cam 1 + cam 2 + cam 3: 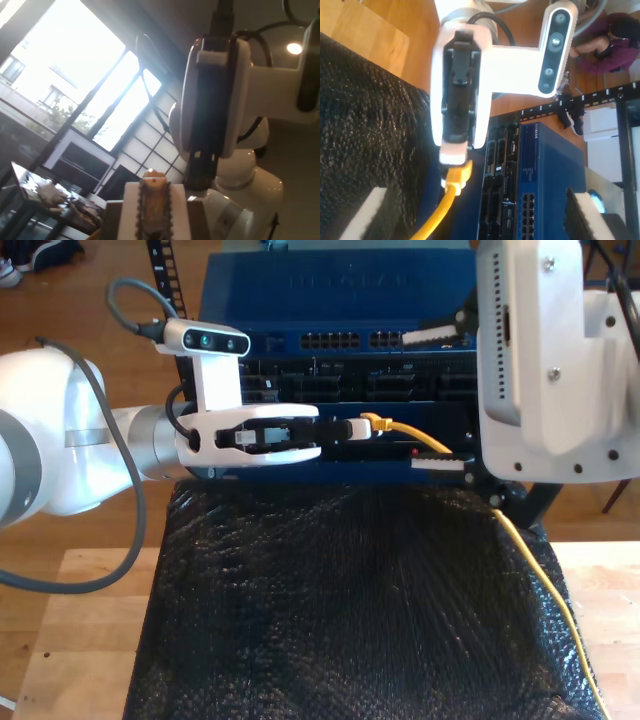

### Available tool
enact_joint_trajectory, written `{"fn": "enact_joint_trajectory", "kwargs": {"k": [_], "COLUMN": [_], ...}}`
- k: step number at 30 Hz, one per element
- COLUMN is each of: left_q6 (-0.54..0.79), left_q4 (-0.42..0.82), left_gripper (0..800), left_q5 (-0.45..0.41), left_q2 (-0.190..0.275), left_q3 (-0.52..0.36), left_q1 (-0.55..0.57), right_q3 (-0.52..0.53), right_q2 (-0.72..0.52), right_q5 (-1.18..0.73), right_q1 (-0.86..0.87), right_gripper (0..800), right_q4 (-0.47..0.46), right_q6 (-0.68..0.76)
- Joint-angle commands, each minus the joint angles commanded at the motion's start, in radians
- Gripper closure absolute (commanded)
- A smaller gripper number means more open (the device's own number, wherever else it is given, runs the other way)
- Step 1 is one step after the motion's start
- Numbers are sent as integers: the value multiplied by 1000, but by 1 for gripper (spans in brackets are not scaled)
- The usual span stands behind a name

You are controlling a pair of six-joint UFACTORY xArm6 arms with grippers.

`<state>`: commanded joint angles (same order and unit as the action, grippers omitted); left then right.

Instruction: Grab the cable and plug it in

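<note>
Two arms and one cable (420, 440) are counted; the cable is thin and yellow, with a yellow boot at its end. That end is gripped by the first pincer (352, 428), in front of the dark rack under one blue network switch (340, 285). The plug tip cannot be made out, since it is covered by the fingers. From there the cable runs toward the exterior view's right, is partly hidden behind the second pincer (440, 400), whose two pads stand wide apart with nothing between them, then follows the edge of the black mat (340, 600) on the worktop (80, 620); it is cut off by the picture's lower border.
</note>
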<state>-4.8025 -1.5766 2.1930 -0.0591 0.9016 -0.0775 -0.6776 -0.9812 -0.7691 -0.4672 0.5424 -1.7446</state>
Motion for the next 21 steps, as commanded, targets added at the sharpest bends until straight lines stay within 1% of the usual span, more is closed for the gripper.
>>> {"fn": "enact_joint_trajectory", "kwargs": {"k": [9, 16, 21], "left_q6": [0, 0, 0], "left_q4": [-2, -14, -25], "left_gripper": [787, 787, 784], "left_q5": [2, 6, 31], "left_q2": [0, 0, 0], "left_q3": [0, 0, -2], "left_q1": [0, -2, 0], "right_q3": [26, 26, 40], "right_q2": [2, 2, 2], "right_q5": [32, 37, 49], "right_q1": [-2, -21, -23], "right_gripper": [32, 33, 47], "right_q4": [0, 0, 0], "right_q6": [0, 0, 0]}}
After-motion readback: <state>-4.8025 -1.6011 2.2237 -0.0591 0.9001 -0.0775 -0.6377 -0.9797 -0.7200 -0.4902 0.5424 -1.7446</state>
